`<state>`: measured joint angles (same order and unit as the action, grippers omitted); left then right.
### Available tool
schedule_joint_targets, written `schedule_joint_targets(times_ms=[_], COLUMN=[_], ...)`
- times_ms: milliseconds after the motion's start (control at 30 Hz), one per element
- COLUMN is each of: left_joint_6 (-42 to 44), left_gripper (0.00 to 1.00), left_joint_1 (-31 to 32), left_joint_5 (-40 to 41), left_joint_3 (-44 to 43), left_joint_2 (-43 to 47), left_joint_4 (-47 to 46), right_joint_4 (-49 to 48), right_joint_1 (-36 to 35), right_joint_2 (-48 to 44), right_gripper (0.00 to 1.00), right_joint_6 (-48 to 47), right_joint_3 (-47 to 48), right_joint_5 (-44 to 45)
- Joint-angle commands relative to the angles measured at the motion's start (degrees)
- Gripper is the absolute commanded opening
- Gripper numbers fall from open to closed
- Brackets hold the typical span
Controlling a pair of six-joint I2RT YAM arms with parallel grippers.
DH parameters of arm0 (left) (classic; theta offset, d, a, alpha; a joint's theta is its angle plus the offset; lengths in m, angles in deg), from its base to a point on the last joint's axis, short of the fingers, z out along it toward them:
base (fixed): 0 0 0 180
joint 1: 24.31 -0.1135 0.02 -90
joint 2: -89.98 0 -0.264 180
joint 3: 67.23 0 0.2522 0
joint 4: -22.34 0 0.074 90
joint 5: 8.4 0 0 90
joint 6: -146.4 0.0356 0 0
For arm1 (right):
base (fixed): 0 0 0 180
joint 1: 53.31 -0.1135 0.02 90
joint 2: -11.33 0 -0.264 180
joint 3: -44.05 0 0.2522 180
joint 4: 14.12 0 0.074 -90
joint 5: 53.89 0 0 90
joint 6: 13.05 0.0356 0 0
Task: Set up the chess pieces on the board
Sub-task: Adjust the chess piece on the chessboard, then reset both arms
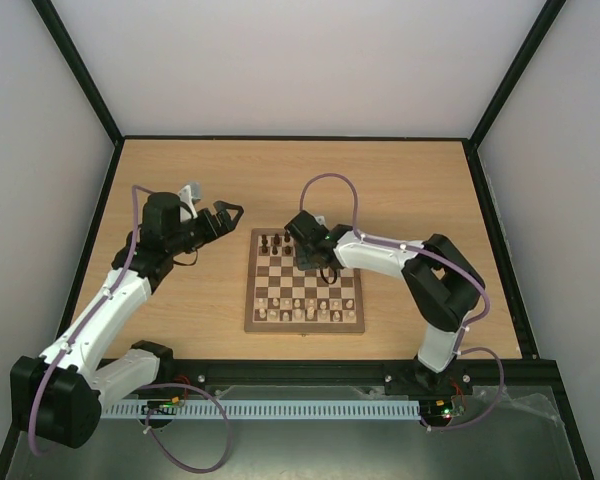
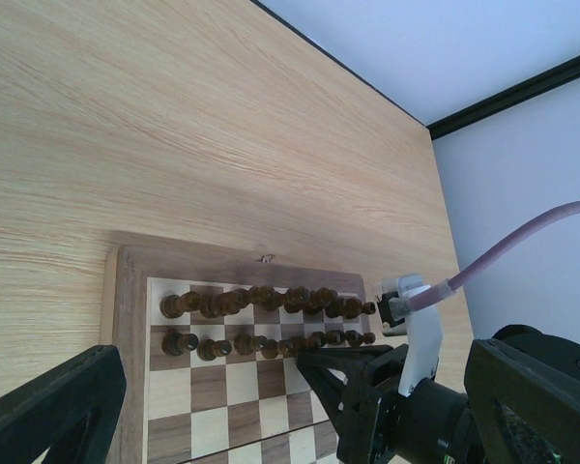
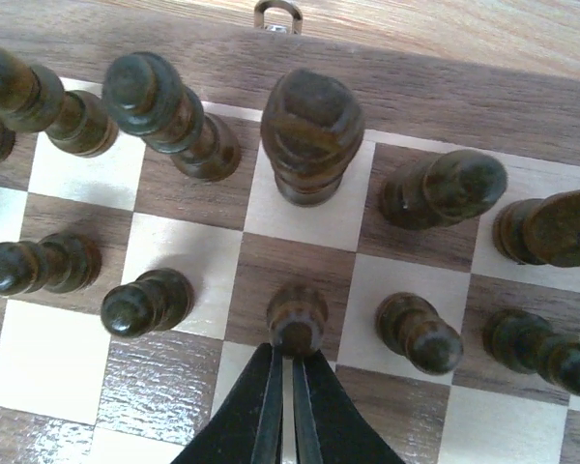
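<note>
The board (image 1: pixel 304 325) lies in the middle of the table. Dark brown chess pieces (image 1: pixel 277 242) stand in two rows along its far edge; they also show in the left wrist view (image 2: pixel 261 300). My right gripper (image 1: pixel 320 268) is low over the second row. In the right wrist view its jaws (image 3: pixel 292 360) are together with only a thin slit, tips touching the near side of a standing dark pawn (image 3: pixel 297 314), not around it. My left gripper (image 1: pixel 225 213) is open and empty over bare table left of the board's far corner.
Pale wooden pieces (image 1: pixel 300 312) stand in two rows along the board's near edge. A small metal latch (image 3: pixel 276 14) sits on the board's far border. Black frame rails edge the tabletop (image 1: pixel 180 180). The right arm (image 2: pixel 416 387) shows in the left wrist view.
</note>
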<state>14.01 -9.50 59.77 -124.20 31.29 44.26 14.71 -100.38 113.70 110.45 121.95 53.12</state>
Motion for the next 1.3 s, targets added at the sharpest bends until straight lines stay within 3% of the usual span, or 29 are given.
schedule_joint_targets(times_ms=[0, 233, 433, 533, 667, 833, 933, 1067, 1267], left_joint_6=[0.7, 0.63, 1.0, 2.86, 5.97, 6.61, 5.44, 6.2, 14.28], left_gripper=[0.99, 0.99, 0.99, 0.99, 0.99, 0.99, 0.99, 0.99, 0.99], left_joint_1=[-0.23, -0.38, -0.6, -0.66, -0.67, -1.11, -1.18, -1.1, -1.12], left_joint_5=[0.34, 0.17, 1.58, 3.45, 12.49, 19.58, 19.71, 23.04, 43.32], left_joint_3=[-0.83, -1.22, -1.49, -1.49, -1.67, 0.36, 4.06, 9.29, 15.45], left_joint_2=[-0.44, 0.26, 1.46, 2.29, 5.05, 7.32, 8.34, 8.25, 3.86], left_joint_4=[-0.25, 0.07, 0.97, 1.49, 4.6, 4.63, -0.39, -10.24, -23.61], right_joint_4=[0.55, -1.55, 0.46, 2.26, 5.37, 5.78, 3.08, -9.01, -27.71], right_joint_1=[0.35, -0.38, -3.82, -3.91, -3.78, -1.82, 3.47, 12.39, 25.25], right_joint_2=[1.4, -1.23, -9.71, -16.21, -24.36, -29.52, -32.48, -37.29, -43.33], right_gripper=[0.05, 0.07, 0.23, 0.43, 0.98, 0.99, 0.99, 0.99, 0.98], right_joint_6=[-0.85, -3.11, -4.01, -3.31, -2.74, -4.25, -4.31, -10.01, -12.77], right_joint_3=[1.75, 0.39, -1.71, -2.77, -3.17, -3.15, -5.23, -13.36, -28.12], right_joint_5=[-0.11, -4.55, -5.23, -3.79, 2.96, 12.08, 16.18, 18.1, 19.9])
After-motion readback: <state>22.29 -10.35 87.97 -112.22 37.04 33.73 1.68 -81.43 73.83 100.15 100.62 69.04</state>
